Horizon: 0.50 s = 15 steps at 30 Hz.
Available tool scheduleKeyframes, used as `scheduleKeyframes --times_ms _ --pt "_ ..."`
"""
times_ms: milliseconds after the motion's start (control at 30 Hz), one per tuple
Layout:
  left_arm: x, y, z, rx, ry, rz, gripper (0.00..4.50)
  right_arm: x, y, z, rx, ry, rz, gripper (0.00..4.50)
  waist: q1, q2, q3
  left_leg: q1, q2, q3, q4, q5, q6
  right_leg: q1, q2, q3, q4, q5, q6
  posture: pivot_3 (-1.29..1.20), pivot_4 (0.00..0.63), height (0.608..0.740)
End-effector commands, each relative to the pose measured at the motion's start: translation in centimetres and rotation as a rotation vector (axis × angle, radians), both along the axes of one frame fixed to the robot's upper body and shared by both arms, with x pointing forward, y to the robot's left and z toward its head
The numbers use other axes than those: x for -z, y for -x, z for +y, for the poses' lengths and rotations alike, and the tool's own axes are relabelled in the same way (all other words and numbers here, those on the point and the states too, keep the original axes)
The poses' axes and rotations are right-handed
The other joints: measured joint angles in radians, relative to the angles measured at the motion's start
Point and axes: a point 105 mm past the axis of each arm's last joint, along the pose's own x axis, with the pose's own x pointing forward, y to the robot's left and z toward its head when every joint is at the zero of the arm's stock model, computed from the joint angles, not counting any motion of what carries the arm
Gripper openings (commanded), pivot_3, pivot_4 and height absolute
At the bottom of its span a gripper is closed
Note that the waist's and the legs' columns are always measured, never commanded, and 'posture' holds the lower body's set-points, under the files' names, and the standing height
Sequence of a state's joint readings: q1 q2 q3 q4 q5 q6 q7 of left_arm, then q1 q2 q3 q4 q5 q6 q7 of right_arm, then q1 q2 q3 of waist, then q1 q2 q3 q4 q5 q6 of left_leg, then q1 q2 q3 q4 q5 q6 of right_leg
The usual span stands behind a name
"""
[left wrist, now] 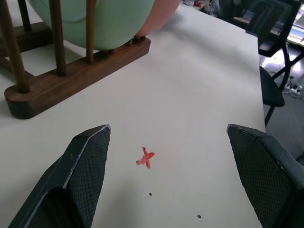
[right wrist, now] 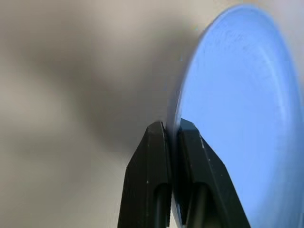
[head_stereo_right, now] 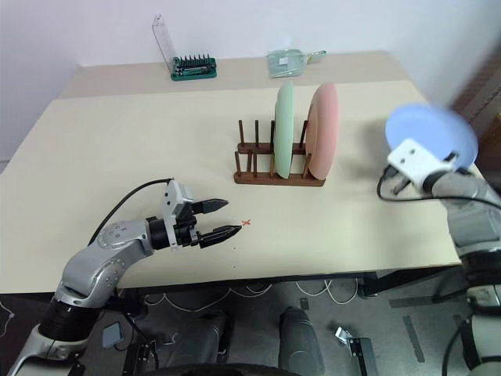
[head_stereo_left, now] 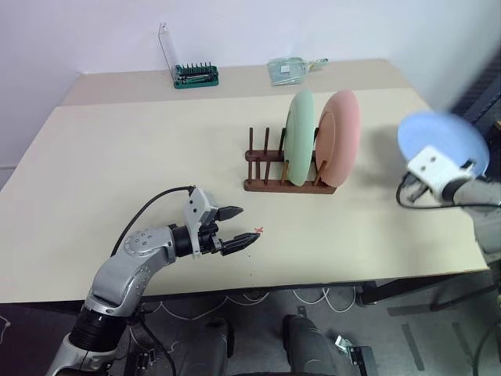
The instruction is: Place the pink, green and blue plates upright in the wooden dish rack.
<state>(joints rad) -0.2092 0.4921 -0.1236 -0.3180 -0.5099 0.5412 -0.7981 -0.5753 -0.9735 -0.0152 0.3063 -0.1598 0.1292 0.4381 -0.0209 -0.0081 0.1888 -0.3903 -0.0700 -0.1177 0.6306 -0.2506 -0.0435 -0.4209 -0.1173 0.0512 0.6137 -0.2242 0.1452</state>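
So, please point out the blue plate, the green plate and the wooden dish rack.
blue plate (right wrist: 237,109), right wrist view, its flat face.
green plate (head_stereo_left: 298,137), left eye view, its middle.
wooden dish rack (head_stereo_left: 270,186), left eye view, near base rail.

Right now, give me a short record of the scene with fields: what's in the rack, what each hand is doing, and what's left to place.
rack: wooden dish rack on the table, free slots at its left end
in rack: green plate and pink plate, both upright, side by side
right hand: shut on the rim of the blue plate, held up off the table to the right of the rack
left hand: open, nothing held, low over a red cross mark
left to place: blue plate
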Motion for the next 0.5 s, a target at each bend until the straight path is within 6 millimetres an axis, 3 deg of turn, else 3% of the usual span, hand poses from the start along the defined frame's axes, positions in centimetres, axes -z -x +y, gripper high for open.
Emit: scheduleKeyframes --times_ms 33,100,200,267,367,500 --pt "-1.0 0.0 0.0 0.003 0.003 -0.04 4.04 -10.0 0.8 4.9 -0.141 0.136 -0.385 0.1 0.0 0.0 0.0 0.0 0.0 0.0 0.0 0.0 0.0 0.0 0.0 0.0 0.0 0.0 0.0 0.0 0.15 0.74" --pt "-0.9 0.0 0.0 0.003 0.003 -0.038 4.04 -13.2 1.6 8.0 -0.252 0.108 -0.516 0.1 0.001 0.0 0.0 -0.001 0.0 0.0 -0.001 0.0 0.0 -0.001 0.0 0.0 0.0 0.0 0.0 0.0 0.15 0.74" --pt "-1.0 0.0 0.0 -0.001 0.004 -0.037 4.04 -14.9 3.2 14.0 -0.539 -0.052 -0.558 0.1 0.002 -0.003 -0.001 -0.001 0.0 -0.001 -0.001 0.0 0.0 0.0 0.001 0.0 0.0 0.0 0.0 0.0 0.15 0.74" --pt "-1.0 0.1 0.0 -0.004 0.005 -0.037 4.04 -14.9 4.7 17.2 -0.722 -0.161 -0.525 0.1 0.004 -0.003 -0.001 0.0 0.0 -0.002 0.0 0.0 0.0 0.0 0.001 -0.001 0.0 0.0 0.0 0.0 0.15 0.74" --pt "-0.7 0.1 0.3 -0.012 0.006 -0.033 4.04 -13.5 8.0 22.7 -1.09 -0.574 -0.275 0.1 0.008 -0.003 -0.001 -0.001 0.0 -0.003 0.001 0.0 0.0 0.001 0.0 -0.001 0.0 0.0 0.0 0.0 0.15 0.74" --pt "-0.4 0.1 0.6 -0.022 0.007 -0.033 4.04 -11.8 9.9 25.1 -1.232 -0.856 -0.042 0.1 0.009 -0.003 -0.001 -0.001 0.0 -0.008 0.0 0.0 0.0 0.001 0.0 -0.002 0.0 0.0 0.0 0.0 0.15 0.74"
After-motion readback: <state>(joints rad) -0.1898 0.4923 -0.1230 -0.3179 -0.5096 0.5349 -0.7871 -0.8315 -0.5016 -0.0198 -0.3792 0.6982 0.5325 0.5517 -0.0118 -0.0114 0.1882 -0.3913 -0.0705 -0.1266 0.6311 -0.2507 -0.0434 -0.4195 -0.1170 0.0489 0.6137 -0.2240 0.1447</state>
